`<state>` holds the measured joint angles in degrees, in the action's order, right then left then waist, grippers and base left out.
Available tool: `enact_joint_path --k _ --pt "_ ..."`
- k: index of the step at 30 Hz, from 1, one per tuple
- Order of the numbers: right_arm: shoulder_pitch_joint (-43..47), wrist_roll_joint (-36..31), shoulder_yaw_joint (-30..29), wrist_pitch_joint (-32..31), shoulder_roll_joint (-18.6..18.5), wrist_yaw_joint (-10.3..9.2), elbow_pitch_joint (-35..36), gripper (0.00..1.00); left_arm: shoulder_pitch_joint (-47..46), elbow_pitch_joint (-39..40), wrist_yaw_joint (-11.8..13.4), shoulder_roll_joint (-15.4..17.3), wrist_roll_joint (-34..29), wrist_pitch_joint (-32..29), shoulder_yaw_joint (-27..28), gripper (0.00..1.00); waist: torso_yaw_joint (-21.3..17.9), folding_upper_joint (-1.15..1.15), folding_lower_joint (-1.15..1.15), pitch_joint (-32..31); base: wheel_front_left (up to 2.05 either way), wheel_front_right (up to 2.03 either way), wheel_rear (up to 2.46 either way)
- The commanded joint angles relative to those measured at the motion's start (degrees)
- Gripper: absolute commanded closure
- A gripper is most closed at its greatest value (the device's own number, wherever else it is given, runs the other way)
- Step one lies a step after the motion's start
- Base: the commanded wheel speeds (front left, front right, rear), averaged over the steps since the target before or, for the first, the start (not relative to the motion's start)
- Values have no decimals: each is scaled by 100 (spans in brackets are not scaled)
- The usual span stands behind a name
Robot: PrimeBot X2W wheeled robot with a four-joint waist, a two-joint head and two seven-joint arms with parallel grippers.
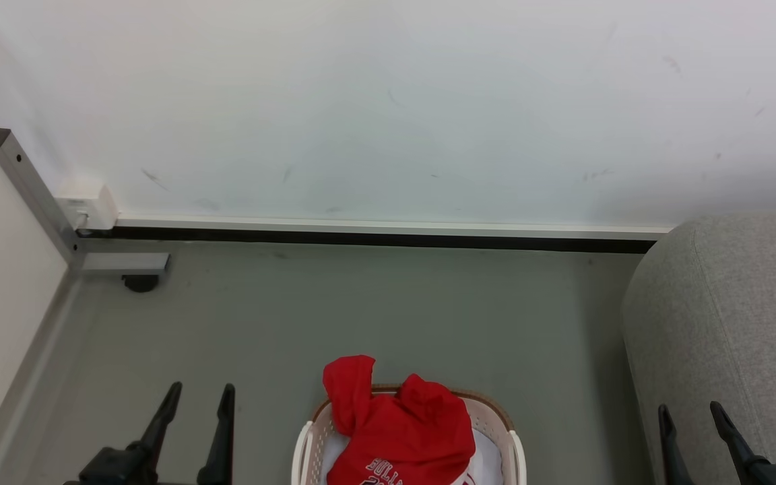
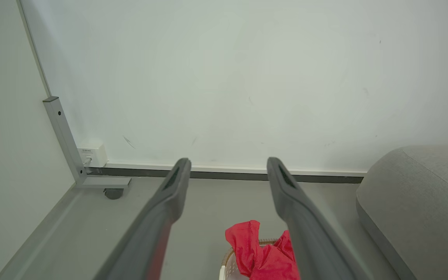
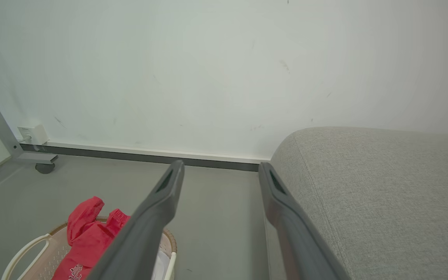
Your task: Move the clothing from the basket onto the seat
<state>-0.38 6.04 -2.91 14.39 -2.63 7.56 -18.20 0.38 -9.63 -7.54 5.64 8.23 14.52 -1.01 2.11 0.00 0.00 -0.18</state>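
Head view: our dark left gripper (image 1: 202, 387) and right gripper (image 1: 688, 406) gape empty; red fabric clothing (image 1: 401, 424) overhanging the cream perforated basket (image 1: 517, 455) at its far rim may snag.

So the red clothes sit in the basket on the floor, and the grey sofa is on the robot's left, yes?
Not quite: the red clothes do sit in the basket on the floor, but the grey sofa is on the robot's right, as the head view shows.

White lettering "BULL", cut by frame edge, read on red jersey (image 1: 401, 431) in head view. Marks beneath lettering cut off, unreadable. Small label on white wall box (image 2: 91, 154) too small to be read.
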Motion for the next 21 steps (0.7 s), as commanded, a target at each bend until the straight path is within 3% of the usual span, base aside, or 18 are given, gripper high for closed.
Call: enact_joint_path --k 1,5,21 --pt "47 -115 1 46 -44 -13 -15 0 48 -15 10 48 -114 29 -3 0 1 0 0 -1 0 0 0" --pt "56 -179 22 94 -43 -13 -87 0 67 -34 10 58 -259 73 -15 0 7 0 0 -9 0 0 0" --pt "5 74 145 86 -41 -14 -179 0 28 -155 10 35 127 66 -26 0 -122 0 0 17 0 0 0"
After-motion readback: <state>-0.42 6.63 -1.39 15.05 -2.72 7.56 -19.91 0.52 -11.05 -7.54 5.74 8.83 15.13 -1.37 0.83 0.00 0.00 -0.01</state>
